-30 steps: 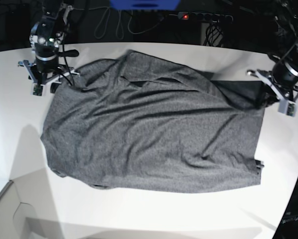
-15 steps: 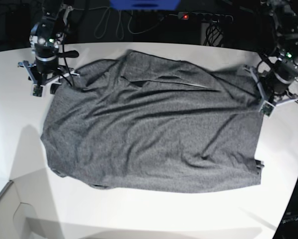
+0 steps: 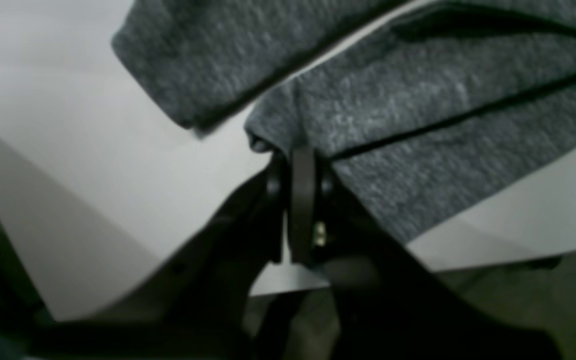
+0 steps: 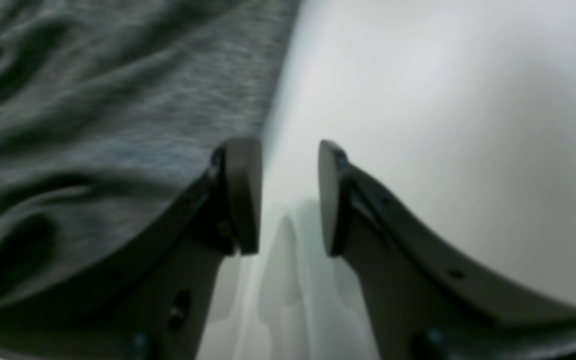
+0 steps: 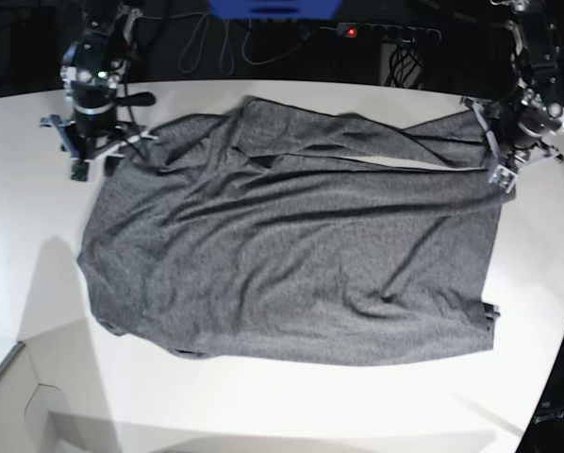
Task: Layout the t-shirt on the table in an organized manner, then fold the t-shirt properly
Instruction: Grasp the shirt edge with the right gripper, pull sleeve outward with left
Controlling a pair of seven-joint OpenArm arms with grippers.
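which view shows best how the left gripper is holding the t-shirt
The left wrist view: the left gripper is shut on the t-shirt at an edge, seen close. The base view shows that gripper small at the cloth's far corner. The right wrist view shows cloth, bare table and the right gripper, no left gripper.

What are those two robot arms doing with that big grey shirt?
They are spreading the t-shirt out on the white table. The left pincer is shut on a corner of the cloth at its edge. The right pincer is open, holding nothing, just beside the shirt's edge. The shirt is wrinkled and not folded yet.
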